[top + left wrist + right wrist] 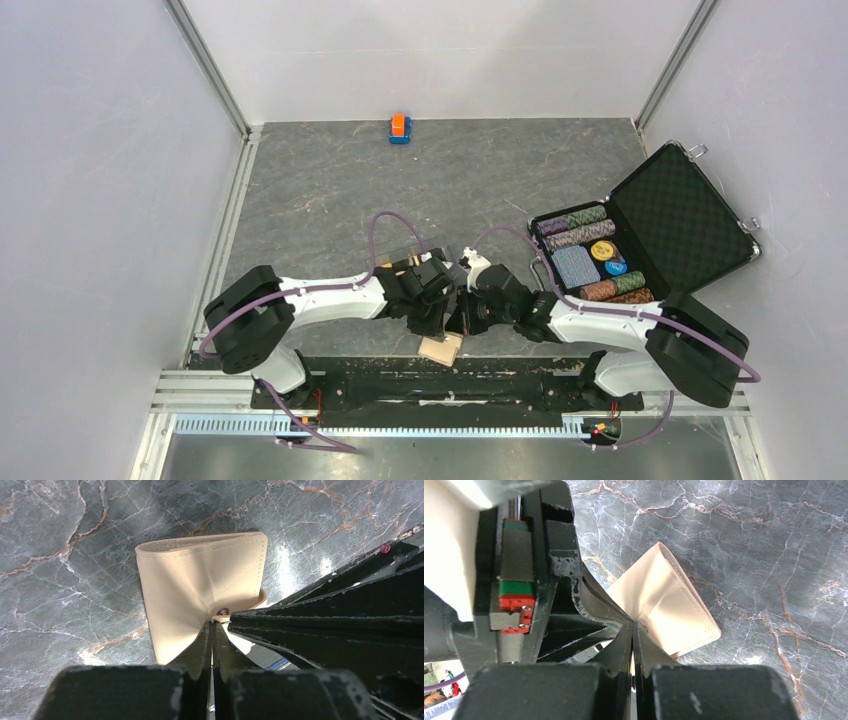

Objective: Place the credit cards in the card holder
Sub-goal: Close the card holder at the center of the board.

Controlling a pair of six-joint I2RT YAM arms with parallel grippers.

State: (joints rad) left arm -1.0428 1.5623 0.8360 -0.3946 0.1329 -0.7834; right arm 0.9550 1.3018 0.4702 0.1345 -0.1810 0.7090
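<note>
The tan card holder point(441, 348) is near the front middle of the table, pinched between both arms. In the left wrist view the card holder point(200, 585) hangs slightly bowed, and my left gripper point(215, 625) is shut on its near edge by a small metal snap. The right gripper's black fingers point(325, 625) come in from the right. In the right wrist view my right gripper point(633, 625) is shut on an edge of the card holder point(669, 605), with the left gripper's fingers point(564, 580) alongside. No credit cards show plainly; a pale, blue-edged strip point(280, 664) lies under the fingers.
An open black foam-lined case point(680, 215) holding poker chips point(585, 255) stands at the right. A small orange-and-blue block point(400, 128) sits by the back wall. White walls close in both sides, and a metal rail point(400, 392) runs along the front.
</note>
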